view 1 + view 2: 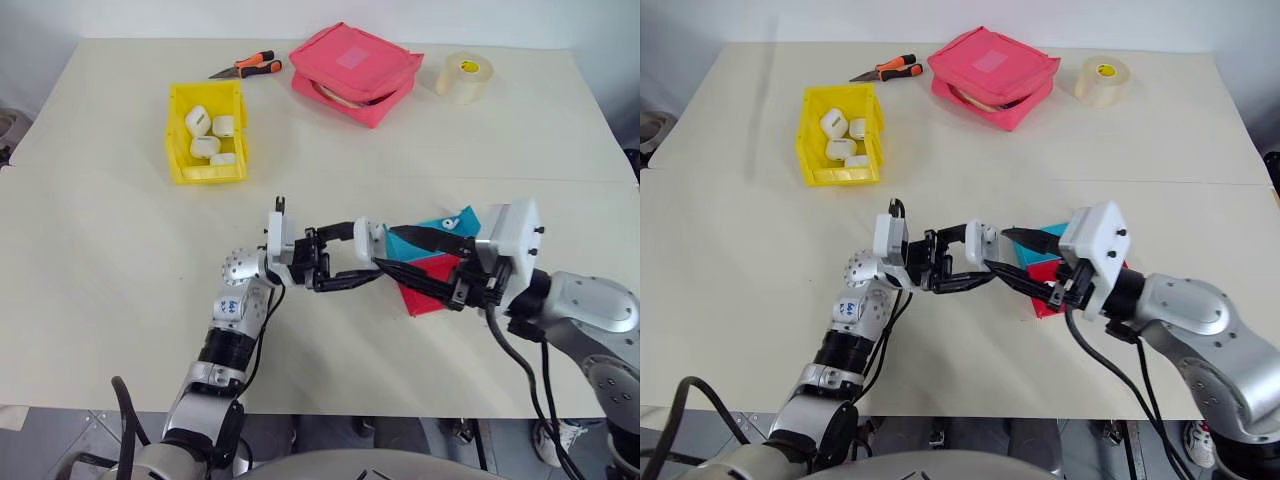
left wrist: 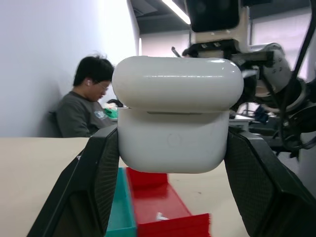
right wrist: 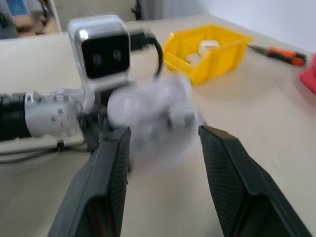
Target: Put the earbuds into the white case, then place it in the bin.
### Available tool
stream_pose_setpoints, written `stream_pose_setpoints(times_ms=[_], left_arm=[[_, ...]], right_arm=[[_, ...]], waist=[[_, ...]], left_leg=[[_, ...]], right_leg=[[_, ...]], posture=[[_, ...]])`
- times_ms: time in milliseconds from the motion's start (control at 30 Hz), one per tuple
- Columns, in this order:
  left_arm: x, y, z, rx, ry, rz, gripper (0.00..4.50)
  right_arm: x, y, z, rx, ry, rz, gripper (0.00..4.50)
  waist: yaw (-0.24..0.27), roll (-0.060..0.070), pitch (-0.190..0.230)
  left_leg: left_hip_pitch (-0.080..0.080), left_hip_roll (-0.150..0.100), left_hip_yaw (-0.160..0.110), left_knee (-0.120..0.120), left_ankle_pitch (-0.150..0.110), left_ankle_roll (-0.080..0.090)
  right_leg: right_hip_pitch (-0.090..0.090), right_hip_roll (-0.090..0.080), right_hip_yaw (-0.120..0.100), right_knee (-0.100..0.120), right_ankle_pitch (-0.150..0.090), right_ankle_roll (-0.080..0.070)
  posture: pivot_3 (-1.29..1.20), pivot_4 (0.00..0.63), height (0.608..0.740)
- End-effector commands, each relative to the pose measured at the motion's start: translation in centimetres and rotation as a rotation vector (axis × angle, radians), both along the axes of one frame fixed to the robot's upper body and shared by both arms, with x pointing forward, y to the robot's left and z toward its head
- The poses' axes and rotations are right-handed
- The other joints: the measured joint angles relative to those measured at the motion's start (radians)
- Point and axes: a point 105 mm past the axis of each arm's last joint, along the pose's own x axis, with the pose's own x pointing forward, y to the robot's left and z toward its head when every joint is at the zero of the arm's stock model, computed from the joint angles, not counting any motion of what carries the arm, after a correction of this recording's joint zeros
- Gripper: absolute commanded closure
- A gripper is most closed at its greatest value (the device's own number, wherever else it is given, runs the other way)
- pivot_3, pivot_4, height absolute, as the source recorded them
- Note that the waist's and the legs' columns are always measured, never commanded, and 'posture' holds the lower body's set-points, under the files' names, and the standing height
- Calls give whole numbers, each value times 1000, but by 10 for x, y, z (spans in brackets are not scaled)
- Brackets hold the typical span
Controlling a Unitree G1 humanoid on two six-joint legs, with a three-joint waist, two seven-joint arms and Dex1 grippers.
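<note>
My left gripper (image 1: 352, 262) is shut on the white case (image 2: 175, 118), holding it above the table with its lid on top. My right gripper (image 1: 385, 248) faces it from the right and stands open, one finger (image 3: 111, 182) on each side of the blurred white case (image 3: 153, 116). I cannot tell whether they touch it. The yellow bin (image 1: 208, 178) stands at the far left with several white cases inside. A tiny white piece (image 2: 160, 216) lies in the red tray; I cannot tell whether it is an earbud.
Blue and red trays (image 1: 440, 268) lie under my right gripper. A pink pouch (image 1: 355, 72), a tape roll (image 1: 463, 76) and orange-handled cutters (image 1: 250, 67) line the far edge. A person (image 2: 86, 108) sits in the background of the left wrist view.
</note>
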Motion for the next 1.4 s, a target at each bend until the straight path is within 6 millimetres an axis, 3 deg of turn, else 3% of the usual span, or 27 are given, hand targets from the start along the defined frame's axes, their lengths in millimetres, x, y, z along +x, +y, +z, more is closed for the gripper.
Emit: stream_pose_setpoints(times_ms=[33,267,367,500,600,800,1100,1200,1300,1400], left_arm=[[7,4,8,-24,-29,30,1712],[16,7,11,-27,-42,61,1712],[18,11,12,-26,-49,81,1712],[25,18,13,-24,-46,124,1712],[29,22,14,-25,-48,147,1712],[34,25,17,-26,-54,166,1712],[28,25,19,-44,-80,191,1712],[21,23,19,-54,-89,198,1712],[16,21,20,-70,-93,216,1712],[11,19,19,-76,-95,225,1712]], right_arm=[[-7,-24,7,19,-13,-49,2196],[-16,-81,-22,-31,94,-249,2196],[-33,-110,-36,-58,174,-350,1622],[-59,-141,-49,-98,229,-449,248],[-73,-154,-52,-120,246,-488,54],[-70,-157,-49,-142,220,-491,54],[-12,-132,-28,-210,139,-390,54],[16,-117,-14,-224,97,-338,689],[33,-103,-10,-272,104,-266,1672],[49,-94,-8,-326,116,-220,1672]], waist=[[2,0,0],[7,-1,0],[20,-1,0],[25,-1,0],[24,-1,0],[20,-1,0],[19,-1,0],[17,-1,1],[22,-1,1],[22,-2,1]], left_leg=[[0,0,0,0,0,0],[0,0,1,0,0,1],[0,0,1,0,0,1],[1,-1,2,0,0,1],[1,0,2,0,0,1],[2,0,2,0,0,1],[2,0,2,0,0,1],[2,0,2,1,0,1],[1,0,1,1,0,1],[0,0,0,3,0,1]], right_leg=[[0,0,0,0,0,0],[0,0,0,0,0,1],[0,0,0,0,0,1],[0,0,1,0,1,1],[1,0,1,0,1,1],[1,0,2,0,1,1],[1,0,2,0,1,1],[1,0,2,0,1,1],[1,0,1,0,1,1],[1,0,0,0,1,1]], posture=[[0,150,740],[0,150,740],[0,150,740],[0,150,740],[0,150,740],[0,150,740],[0,150,740],[0,150,740],[0,150,740],[0,150,740]])
